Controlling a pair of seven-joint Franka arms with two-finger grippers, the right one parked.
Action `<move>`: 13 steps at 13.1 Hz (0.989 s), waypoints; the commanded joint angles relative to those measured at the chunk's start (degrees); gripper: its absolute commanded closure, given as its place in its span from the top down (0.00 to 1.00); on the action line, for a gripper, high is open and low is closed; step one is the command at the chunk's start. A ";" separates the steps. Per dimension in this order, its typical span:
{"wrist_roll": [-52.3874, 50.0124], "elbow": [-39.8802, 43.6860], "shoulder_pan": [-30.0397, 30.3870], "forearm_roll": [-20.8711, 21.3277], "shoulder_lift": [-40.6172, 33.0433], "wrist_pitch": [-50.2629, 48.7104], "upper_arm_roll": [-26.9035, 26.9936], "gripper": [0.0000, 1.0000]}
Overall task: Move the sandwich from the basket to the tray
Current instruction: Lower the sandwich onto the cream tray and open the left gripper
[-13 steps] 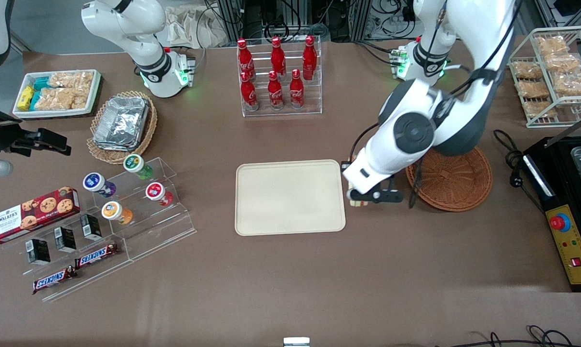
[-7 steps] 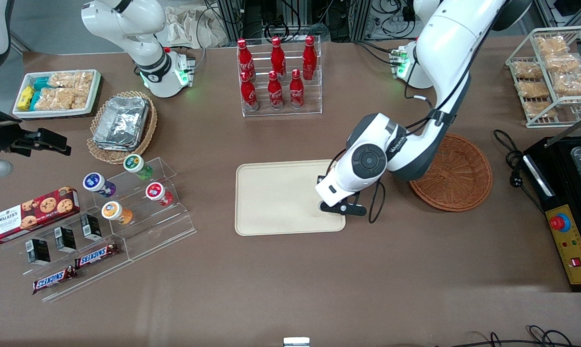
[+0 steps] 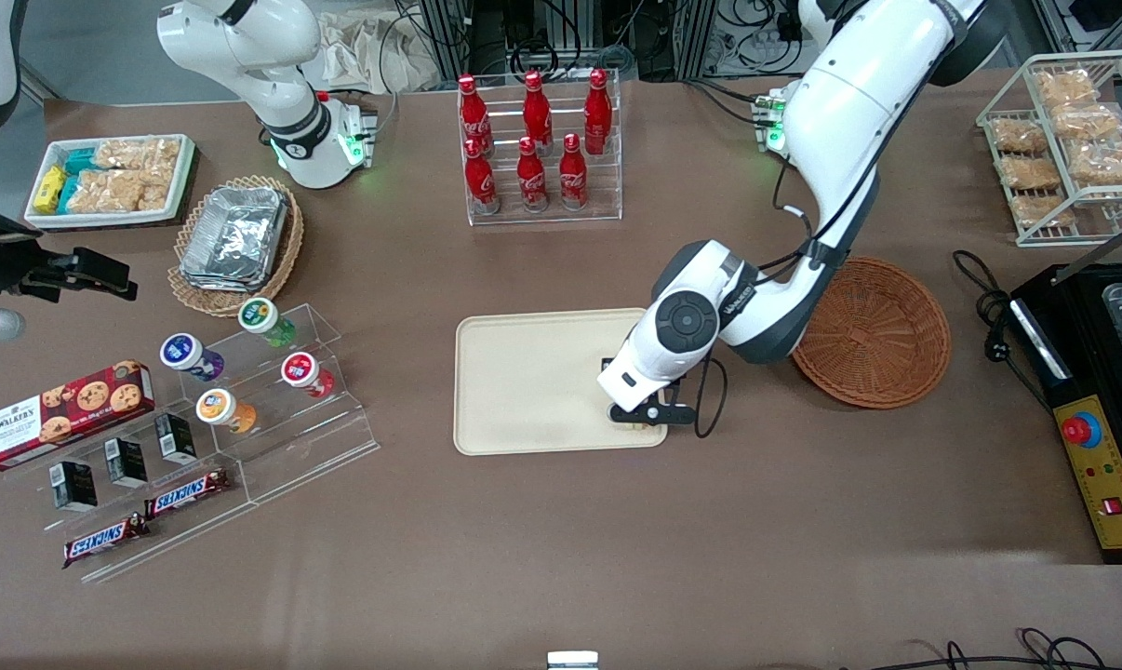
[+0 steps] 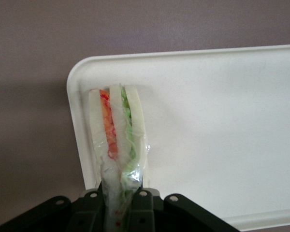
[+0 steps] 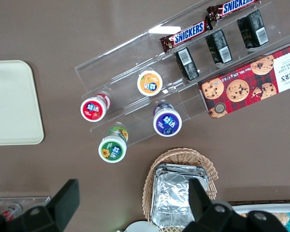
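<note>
Pincer [image 4: 120,195] grips sandwich [image 4: 117,133] (unlabelled wrap) over tray [image 4: 222,121].

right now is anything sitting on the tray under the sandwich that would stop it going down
Nothing visible does. The gripper holds the sandwich over a corner of the tray, near its rim, and the tray surface around it is bare. The basket lies off beside the tray.

Pincer [image 4: 118,193] holds sandwich [image 4: 117,133] over tray [image 4: 222,135].
</note>
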 commanded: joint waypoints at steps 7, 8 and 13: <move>-1.97 1.44 0.97 0.78 -2.45 -4.85 0.68 1.00; -1.35 2.05 1.68 0.78 -4.03 -8.01 0.68 1.00; -1.35 2.68 7.05 -0.01 -15.27 -18.12 0.77 1.00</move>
